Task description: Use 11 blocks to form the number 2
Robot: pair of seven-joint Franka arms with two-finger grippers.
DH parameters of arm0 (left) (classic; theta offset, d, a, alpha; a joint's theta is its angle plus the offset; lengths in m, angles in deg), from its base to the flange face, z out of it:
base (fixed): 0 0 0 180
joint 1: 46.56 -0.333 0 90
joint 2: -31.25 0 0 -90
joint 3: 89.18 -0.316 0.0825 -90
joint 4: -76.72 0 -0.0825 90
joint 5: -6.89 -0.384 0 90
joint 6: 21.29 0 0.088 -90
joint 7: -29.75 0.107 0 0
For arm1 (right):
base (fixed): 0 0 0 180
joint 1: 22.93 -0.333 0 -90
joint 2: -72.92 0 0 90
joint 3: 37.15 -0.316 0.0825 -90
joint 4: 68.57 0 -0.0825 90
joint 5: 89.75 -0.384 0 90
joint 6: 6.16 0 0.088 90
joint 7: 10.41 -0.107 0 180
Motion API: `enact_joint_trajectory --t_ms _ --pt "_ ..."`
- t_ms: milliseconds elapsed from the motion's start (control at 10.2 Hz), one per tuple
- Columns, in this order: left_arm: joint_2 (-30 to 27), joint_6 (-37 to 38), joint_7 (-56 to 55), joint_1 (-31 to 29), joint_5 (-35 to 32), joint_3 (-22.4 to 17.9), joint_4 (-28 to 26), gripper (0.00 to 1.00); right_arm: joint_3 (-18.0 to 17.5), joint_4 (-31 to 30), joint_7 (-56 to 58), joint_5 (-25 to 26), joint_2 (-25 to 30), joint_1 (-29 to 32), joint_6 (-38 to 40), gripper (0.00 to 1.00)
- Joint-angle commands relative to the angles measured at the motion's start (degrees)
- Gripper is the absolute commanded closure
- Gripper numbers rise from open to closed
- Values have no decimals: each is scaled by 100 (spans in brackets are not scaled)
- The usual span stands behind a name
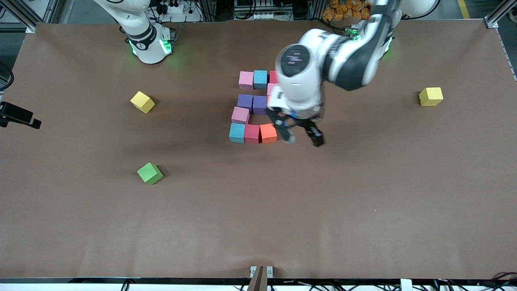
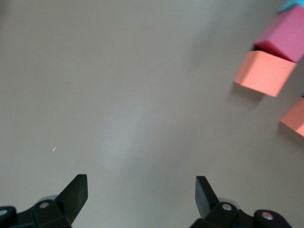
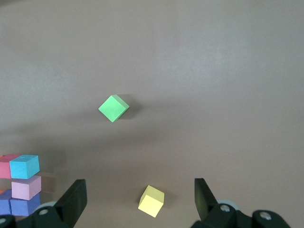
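The coloured cubes form a blocky 2 mid-table. Farthest row: pink [image 1: 246, 79], light blue [image 1: 260, 79], crimson [image 1: 273, 76]. Then a pink cube [image 1: 272, 88] partly under the left arm, two purple [image 1: 244, 101] [image 1: 259, 104], and pink [image 1: 240, 114]. Nearest row: light blue [image 1: 237, 132], crimson [image 1: 252, 133], orange [image 1: 268, 133]. The second orange cube [image 2: 295, 116] is mostly hidden by the left arm in the front view. My left gripper [image 1: 302, 138] is open and empty, raised beside the nearest-row orange cube [image 2: 264, 72], toward the left arm's end. My right gripper [image 3: 138, 185] is open and empty, high over a yellow cube [image 3: 151, 201].
A yellow cube [image 1: 142, 101] and a green cube [image 1: 150, 173] lie toward the right arm's end, the green one nearer the front camera. Another yellow cube [image 1: 430, 96] lies toward the left arm's end. The right arm's base [image 1: 149, 40] waits at the table's edge.
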Motion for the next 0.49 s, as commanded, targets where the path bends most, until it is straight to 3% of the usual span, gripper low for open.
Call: enact_joint_trajectory --t_ms 0,196,392 --pt "-483 289 -272 -372 -91 -101 -111 0 -15 167 -61 52 -57 37 58 0" --pt "-765 326 -414 -759 -118 -172 -128 0 -7 168 -34 43 -48 46 58 0" --pt "-1055 369 -423 -1504 -48 -103 -93 0 -15 168 -43 17 -57 20 67 0"
